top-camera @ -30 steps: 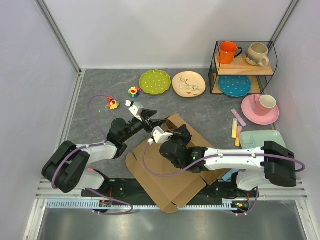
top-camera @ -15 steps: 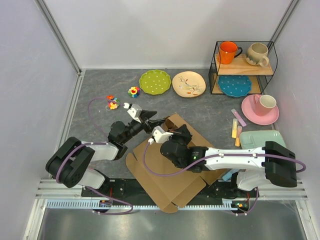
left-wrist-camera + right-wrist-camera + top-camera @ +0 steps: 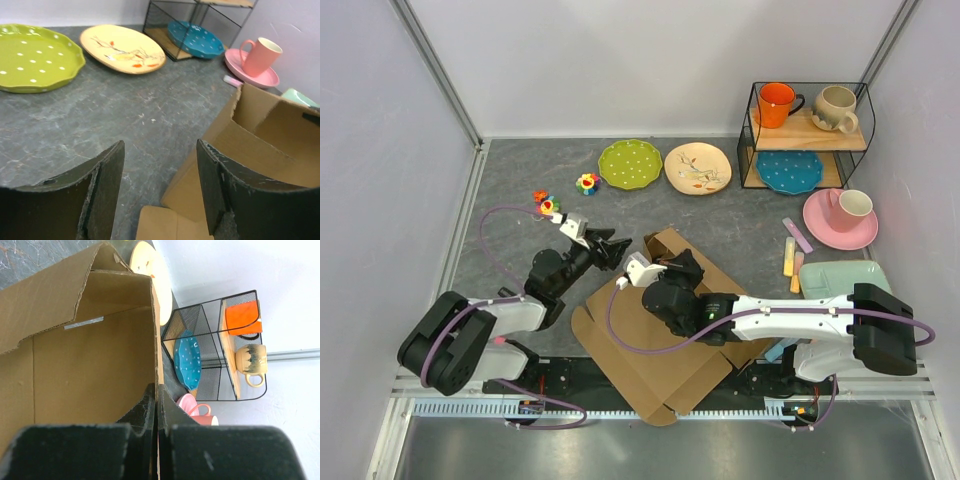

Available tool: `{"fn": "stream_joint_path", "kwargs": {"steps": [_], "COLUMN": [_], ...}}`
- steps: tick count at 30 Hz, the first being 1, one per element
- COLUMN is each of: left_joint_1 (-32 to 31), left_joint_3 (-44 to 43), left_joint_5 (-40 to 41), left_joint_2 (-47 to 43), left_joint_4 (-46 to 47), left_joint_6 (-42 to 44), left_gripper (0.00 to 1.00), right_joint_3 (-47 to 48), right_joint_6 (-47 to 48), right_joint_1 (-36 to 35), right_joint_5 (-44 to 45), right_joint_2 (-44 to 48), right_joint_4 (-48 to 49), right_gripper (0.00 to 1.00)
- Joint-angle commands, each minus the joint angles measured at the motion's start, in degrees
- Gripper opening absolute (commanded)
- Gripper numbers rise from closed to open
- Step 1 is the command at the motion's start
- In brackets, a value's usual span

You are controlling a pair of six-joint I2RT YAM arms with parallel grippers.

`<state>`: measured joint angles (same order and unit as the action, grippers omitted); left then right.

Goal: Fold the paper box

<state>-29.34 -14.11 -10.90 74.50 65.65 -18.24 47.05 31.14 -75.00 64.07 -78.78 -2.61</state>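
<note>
I grip the paper box (image 3: 660, 350), near centre on the bench (image 3: 510, 190), by its raised wall in the clenched right pincer (image 3: 156, 395). The left pincer (image 3: 160, 147) is released beside it. Far right, the wire rack (image 3: 808, 133) holds an orange mug (image 3: 775, 103), a beige mug (image 3: 835, 108) and a blue plate (image 3: 788, 170).

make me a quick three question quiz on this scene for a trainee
1. True or false: the right tool is shut on a wall of the paper box.
2. What colour is the plate inside the wire rack? A red, B black, C blue.
3. Fill in: the left tool, holding nothing, stands ___.
Key: 1 true; 2 C; 3 open.
</note>
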Motion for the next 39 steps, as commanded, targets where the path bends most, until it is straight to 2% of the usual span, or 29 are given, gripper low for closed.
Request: {"fn": "stream_joint_path", "kwargs": {"steps": [1,10,15,23,28,39], "left_joint_1": [-0.4,-1.1,-1.0,-1.1,-1.0,-0.9], "left_joint_3": [-2.3,-4.3,-6.2,-9.9,-11.5,-9.7], "left_joint_5": [-7.2,-14.6,-15.4,-18.3,-21.1,-24.3], "left_joint_2": [2.8,10.7,14.7,19.2,22.5,19.3], "left_joint_4": [-0.6,10.9,16.5,19.6,25.9,26.7], "left_joint_6": [-0.9,-5.5,-6.5,-8.4,-12.8,-11.7], "left_gripper": [0.68,0.78,0.79,0.79,0.79,0.81], "right_joint_3": [-1.7,-1.3,-0.6,-0.5,-0.4,0.1], "right_joint_6": [-4.2,-4.0,-4.1,-4.5,-4.4,-4.7], "right_joint_1": [-0.2,-0.2,-0.3,-0.3,-0.2,1.1], "right_joint_5": [-7.1,-7.1,-7.3,-7.7,-7.6,-7.9], "right_joint_2": [-0.5,-1.0,-1.7,-2.3,-2.9,-2.2], "right_joint_4": [-0.8,-1.0,-1.5,-2.0,-2.3,-2.4], "right_gripper": [0.00,0.00,0.00,0.00,0.00,0.00]}}
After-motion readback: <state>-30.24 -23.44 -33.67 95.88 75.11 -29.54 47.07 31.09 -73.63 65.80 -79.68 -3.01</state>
